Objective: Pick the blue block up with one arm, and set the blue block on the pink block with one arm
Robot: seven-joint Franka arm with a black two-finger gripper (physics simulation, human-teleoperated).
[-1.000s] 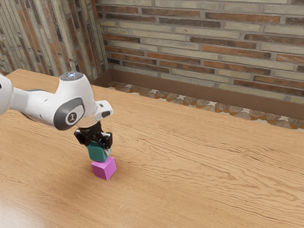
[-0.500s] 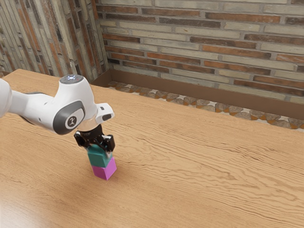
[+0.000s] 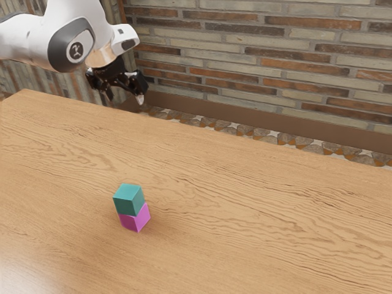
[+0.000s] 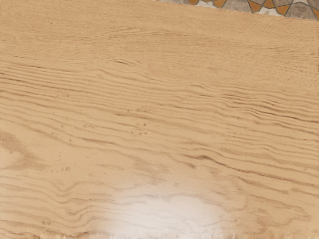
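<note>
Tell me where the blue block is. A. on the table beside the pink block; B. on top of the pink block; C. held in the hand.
B: the blue block rests on the pink block, and the open hand hangs high above, apart from it.

The arm (image 3: pixel 61 37) is running off the exterior view's left and top edges, hiding its base. The blue block (image 3: pixel 128 197) is covering the top face of the pink block (image 3: pixel 136 218). The table (image 3: pixel 275 202) is being cropped at that view's left, right and lower edges. In the wrist view a pale patch (image 4: pixel 164 214) is blurring the table's grain.
</note>
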